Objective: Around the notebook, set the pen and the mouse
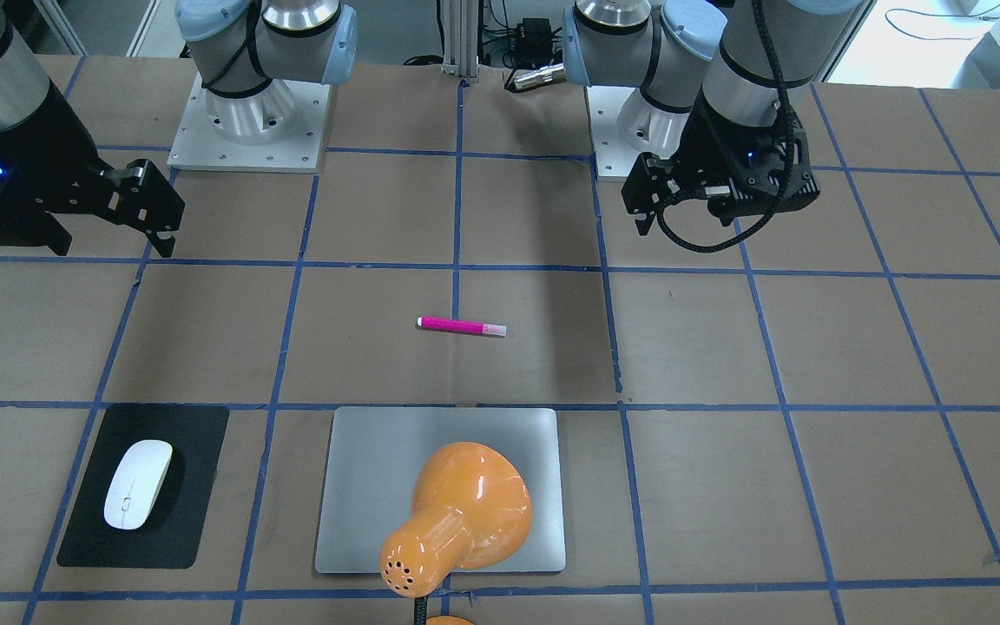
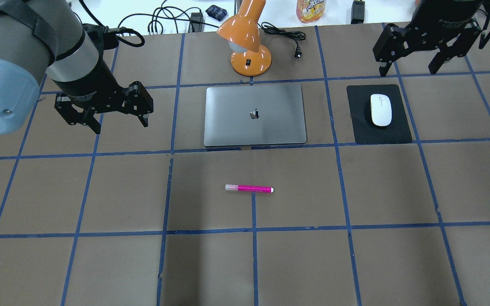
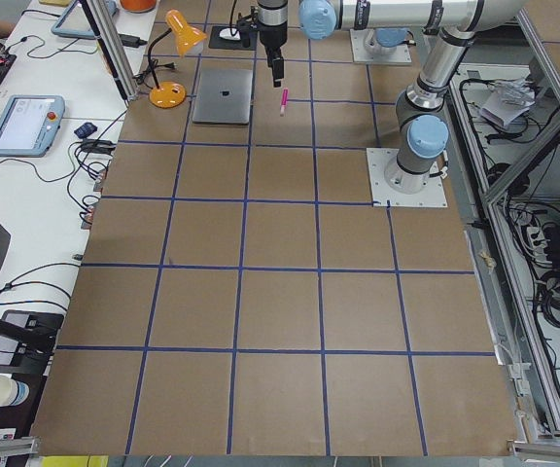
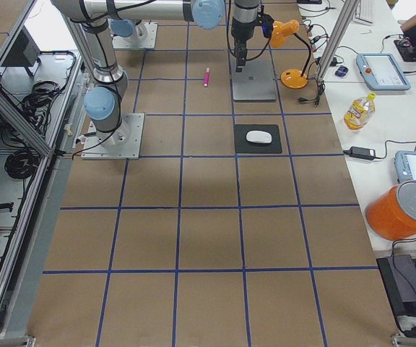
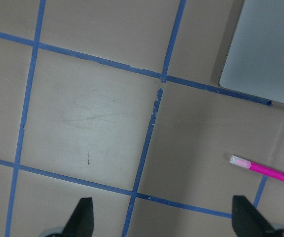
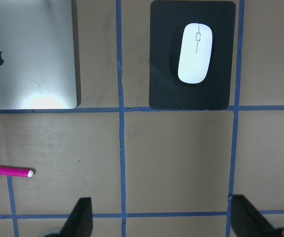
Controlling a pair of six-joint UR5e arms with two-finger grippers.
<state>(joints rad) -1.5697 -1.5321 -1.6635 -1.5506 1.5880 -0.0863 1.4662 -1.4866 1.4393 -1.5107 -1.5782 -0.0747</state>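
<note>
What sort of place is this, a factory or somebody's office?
Most likely a robotics research lab rather than either. The left arm and right arm are bolted to a table gridded with blue tape. A touchscreen control pendant lies on the side bench, and loose cables run alongside.

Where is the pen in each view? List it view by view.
Front-facing: pen centre, above notebook.
Overhead: pen centre, below notebook.
Exterior left: pen top, right of notebook.
Exterior right: pen top, left of notebook.
Left wrist: pen lower right, below notebook.
Right wrist: pen left edge, below notebook.
Shared landmark: notebook.
</note>
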